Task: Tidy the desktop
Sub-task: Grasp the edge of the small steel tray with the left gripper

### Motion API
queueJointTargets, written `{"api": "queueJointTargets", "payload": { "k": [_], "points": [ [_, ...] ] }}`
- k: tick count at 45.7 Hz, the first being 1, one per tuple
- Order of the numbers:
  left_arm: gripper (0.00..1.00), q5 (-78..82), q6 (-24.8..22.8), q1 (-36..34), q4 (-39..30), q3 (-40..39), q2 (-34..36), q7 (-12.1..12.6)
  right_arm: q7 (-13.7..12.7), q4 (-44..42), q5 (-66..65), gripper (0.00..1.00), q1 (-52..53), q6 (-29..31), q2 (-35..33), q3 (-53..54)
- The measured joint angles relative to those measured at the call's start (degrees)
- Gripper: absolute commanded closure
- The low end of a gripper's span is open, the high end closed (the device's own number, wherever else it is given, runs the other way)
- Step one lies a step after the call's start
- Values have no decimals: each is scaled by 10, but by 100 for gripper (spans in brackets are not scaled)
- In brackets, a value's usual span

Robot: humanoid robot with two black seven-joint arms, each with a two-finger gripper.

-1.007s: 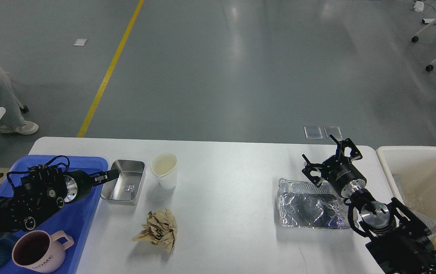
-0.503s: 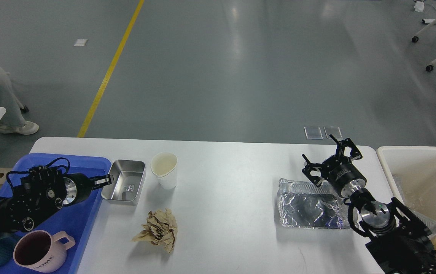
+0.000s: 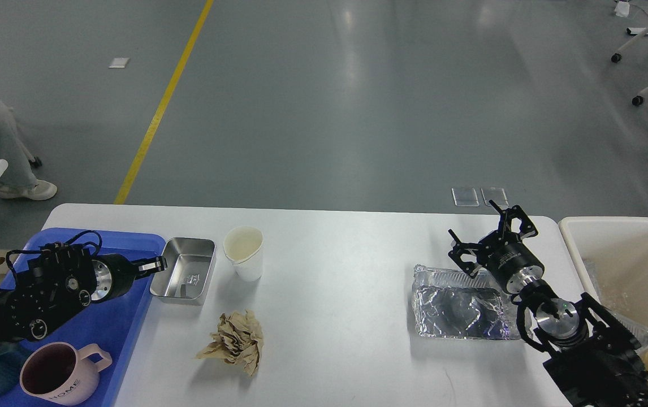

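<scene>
- Four loose items lie on the large white rounded-corner desktop, which fills the near view.
- Blue plastic tray sits at its left end; the shallow steel rectangular pan overlaps the tray's edge.
- Left gripper pinches the pan's left rim; likely step: dragging it fully onto the tray.
- Right gripper hovers released above the crinkled foil tray.

SITE: industrial lab or workshop hall | EVIDENCE: grey coated floor, yellow floor line upper left, castered furniture legs upper right, white desktop in foreground.
</scene>
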Motion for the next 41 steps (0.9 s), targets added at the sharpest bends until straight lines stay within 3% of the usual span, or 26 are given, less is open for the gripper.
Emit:
{"api": "queueJointTargets", "payload": {
  "k": [8,20,31,41],
  "points": [
    [69,0,-9,-2,-1,-1,0,0,0,0,0,0,1,0,0,0],
    [80,0,-10,0,1,1,-3,1,0,0,0,0,0,0,-1,0],
    [97,1,-12,4,1,1,-4,1,0,0,0,0,-1,0,-1,-1],
    [99,1,-14,2,-1,1,-6,0,0,0,0,0,-1,0,-1,-1]
  ]
}}
